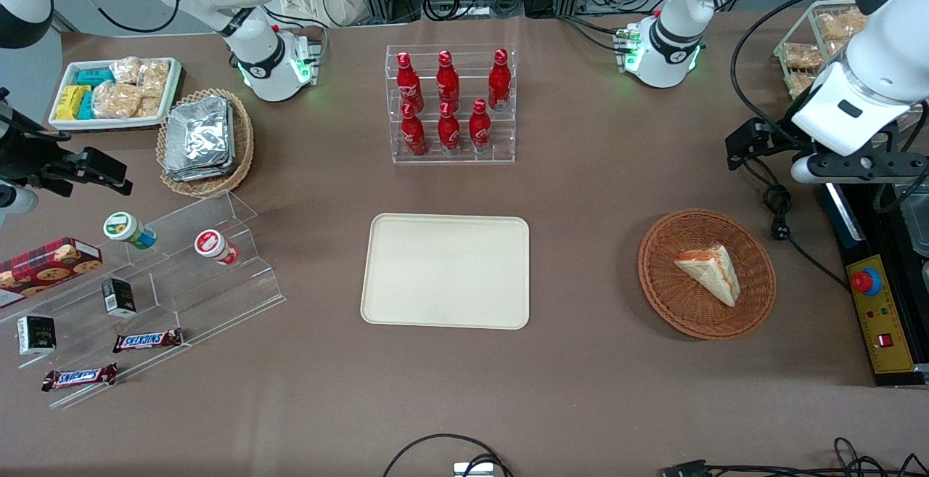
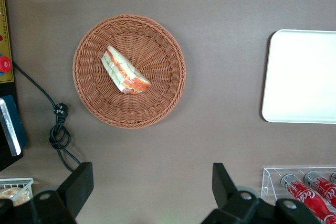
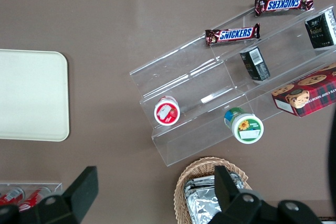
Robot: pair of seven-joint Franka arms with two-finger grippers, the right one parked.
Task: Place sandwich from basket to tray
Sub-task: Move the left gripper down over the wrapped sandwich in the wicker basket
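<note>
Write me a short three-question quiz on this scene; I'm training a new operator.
1. True or false: the sandwich lies on the tray.
2. How many red bottles stand in the clear rack?
3. Multiple choice: the left arm's tool is A) shut on the sandwich, B) open, above the table, apart from the basket, C) resting on the tray.

Key: 1. False, it lies in the basket. 2. Six. 3. B.

The left arm's black two-finger gripper [image 2: 152,192] is in view at the right, with its fingers spread.
</note>
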